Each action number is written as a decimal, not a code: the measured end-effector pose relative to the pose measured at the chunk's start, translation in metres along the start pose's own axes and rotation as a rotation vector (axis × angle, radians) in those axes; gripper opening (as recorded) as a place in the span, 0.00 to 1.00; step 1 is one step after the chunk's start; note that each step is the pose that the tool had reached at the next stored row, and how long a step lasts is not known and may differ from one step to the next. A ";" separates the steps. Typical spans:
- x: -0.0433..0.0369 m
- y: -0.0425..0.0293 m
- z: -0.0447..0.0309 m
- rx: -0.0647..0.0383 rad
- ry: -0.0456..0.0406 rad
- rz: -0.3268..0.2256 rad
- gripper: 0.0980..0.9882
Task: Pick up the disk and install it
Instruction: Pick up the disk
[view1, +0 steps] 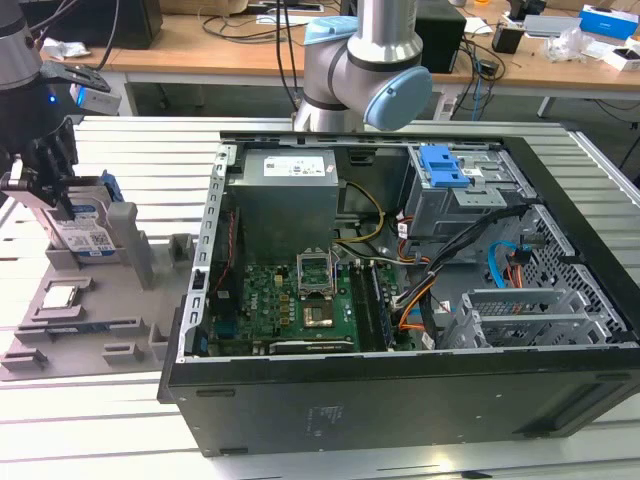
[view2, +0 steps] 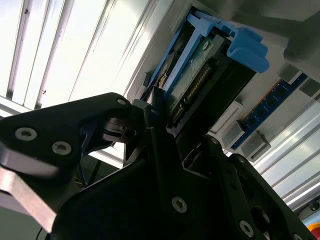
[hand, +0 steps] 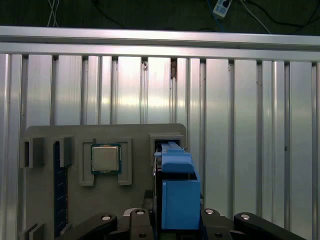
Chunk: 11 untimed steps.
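claw (view1: 42, 195) right at disk (view1: 90, 240) | grip: can't tell if clamped | disk upright in slot of gray tray (view1: 70, 335) on desk (view1: 90, 425), exterior view's left, beside open PC case (view1: 400, 405)

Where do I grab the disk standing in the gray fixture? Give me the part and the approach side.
Take the disk by its two broad flat faces near the exposed top end, coming straight down from above. It stands on edge in a slot of the gray fixture, whose walls shut off its lower part. The gripper is at that top end.
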<state>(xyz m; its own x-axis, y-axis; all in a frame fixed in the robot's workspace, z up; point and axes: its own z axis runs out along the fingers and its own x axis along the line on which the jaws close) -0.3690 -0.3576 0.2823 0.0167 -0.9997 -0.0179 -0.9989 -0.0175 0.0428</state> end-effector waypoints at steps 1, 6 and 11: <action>0.0000 0.0000 0.0000 0.000 0.0001 0.000 0.30; 0.0000 0.0000 -0.0001 0.000 -0.0001 0.000 0.30; -0.0009 0.0004 -0.0110 0.000 0.0038 0.000 0.30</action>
<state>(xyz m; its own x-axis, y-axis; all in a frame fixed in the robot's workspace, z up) -0.3689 -0.3569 0.2933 0.0167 -0.9998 -0.0141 -0.9989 -0.0173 0.0429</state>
